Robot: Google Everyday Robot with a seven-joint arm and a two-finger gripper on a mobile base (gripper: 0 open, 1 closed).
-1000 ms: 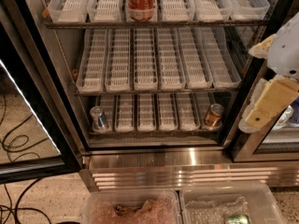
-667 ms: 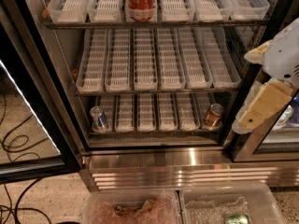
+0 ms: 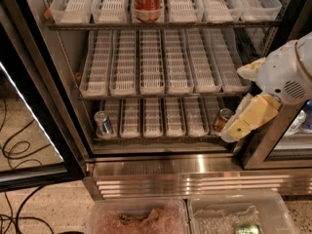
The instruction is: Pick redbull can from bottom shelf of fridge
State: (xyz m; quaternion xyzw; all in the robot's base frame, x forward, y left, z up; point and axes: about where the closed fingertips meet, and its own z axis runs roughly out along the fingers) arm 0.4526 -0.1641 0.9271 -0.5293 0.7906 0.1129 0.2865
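Note:
The redbull can, slim, blue and silver, stands at the left end of the bottom shelf of the fridge. A copper-gold can stands at the right end of the same shelf. My gripper, with cream-coloured fingers under a white arm housing, hangs at the right side of the fridge opening, just right of the copper-gold can and far from the redbull can.
A red cola can stands on the top shelf. The middle shelf holds only white slotted trays. The open black door is at the left, cables on the floor. Two clear plastic bins sit in front, below the fridge.
My gripper and arm have moved left and a little down, closer to the right end of the bottom shelf. The cans have not moved.

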